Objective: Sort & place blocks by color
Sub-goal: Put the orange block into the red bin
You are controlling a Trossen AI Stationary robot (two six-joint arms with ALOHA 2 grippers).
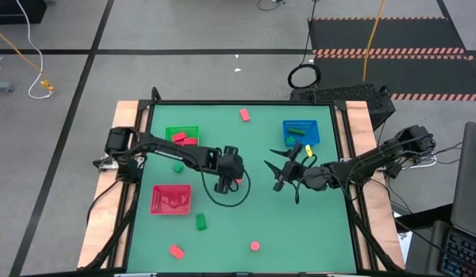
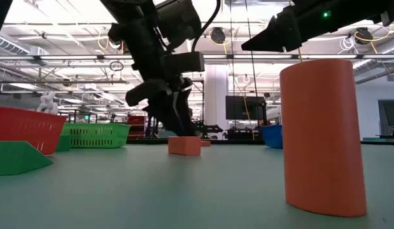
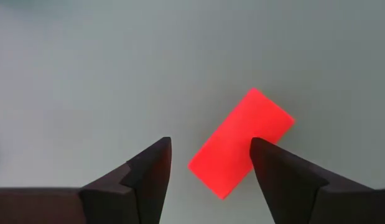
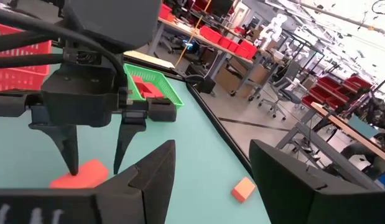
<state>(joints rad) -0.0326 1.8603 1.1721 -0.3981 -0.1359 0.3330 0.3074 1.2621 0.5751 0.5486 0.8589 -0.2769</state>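
Note:
A red block (image 3: 239, 143) lies flat on the green table mat near the middle. My left gripper (image 3: 211, 142) points steeply down over it, open, with one finger on each side of the block; it also shows in the right wrist view (image 4: 94, 169). To the block's right, my right gripper (image 1: 277, 174) hovers level and open with nothing between its fingers (image 4: 148, 174). More blocks lie loose on the mat: a red one (image 1: 244, 115) at the far side, green ones (image 1: 178, 167) (image 1: 200, 221), and red ones (image 1: 176, 250) (image 1: 255, 246) near the front edge. My left gripper's fingers come from above, slanting down, and stand astride the red block (image 4: 80, 175), which lies askew between them on the mat. One fingertip (image 3: 267, 155) overlaps the block's edge. Whether either finger touches it, I cannot tell.
A green tray (image 1: 183, 136) holding red blocks stands at the far left, a red tray (image 1: 171, 198) at the near left, and a blue tray (image 1: 301, 132) at the far right. A black cable loops above the mat beside my left gripper (image 1: 227, 183).

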